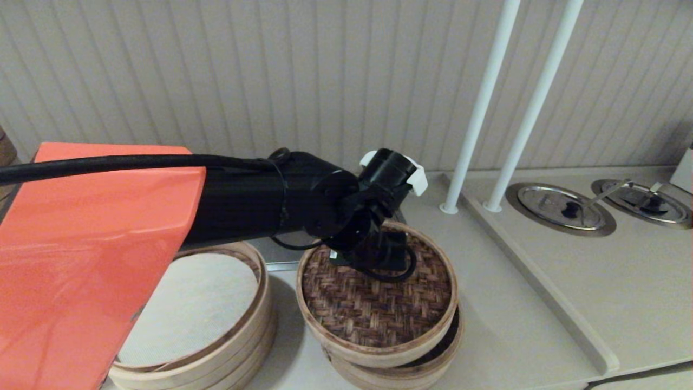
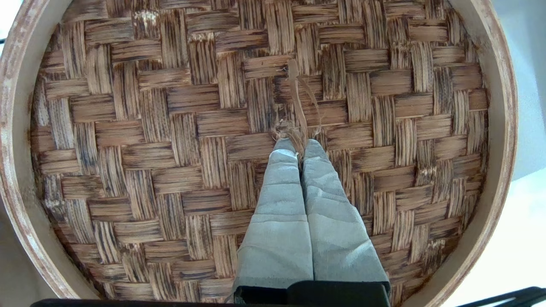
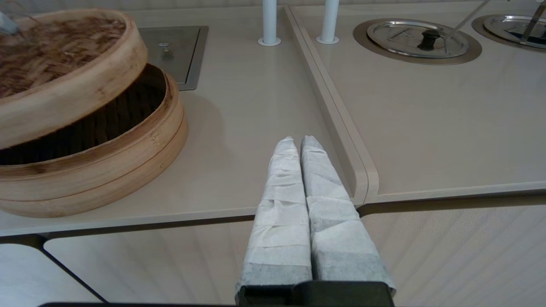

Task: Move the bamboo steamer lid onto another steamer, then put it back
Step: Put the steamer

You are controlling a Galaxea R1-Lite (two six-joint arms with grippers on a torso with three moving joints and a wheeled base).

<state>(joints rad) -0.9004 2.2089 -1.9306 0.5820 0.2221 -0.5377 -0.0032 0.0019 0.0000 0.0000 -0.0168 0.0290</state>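
Observation:
The bamboo steamer lid [image 1: 373, 311] [image 2: 170, 149] hangs tilted just above another steamer [image 1: 417, 371], a low basket whose dark slatted floor [image 3: 106, 123] shows under the raised edge. In the right wrist view the lid [image 3: 64, 72] sits askew over that basket's pale wall [image 3: 128, 162]. My left gripper [image 2: 298, 145] is shut on the small fibre loop at the lid's centre; in the head view my left wrist [image 1: 373, 216] hides the fingers. My right gripper [image 3: 297, 143] is shut and holds nothing, low by the counter's front edge, to the right of the basket.
A stack of baskets with a white liner [image 1: 254, 319] stands just left of the lid. Two white poles [image 1: 476, 119] rise behind. A raised counter ledge [image 1: 541, 292] runs to the right, with round steel covers [image 1: 560, 208] beyond. A metal hatch [image 3: 175, 51] lies behind the basket.

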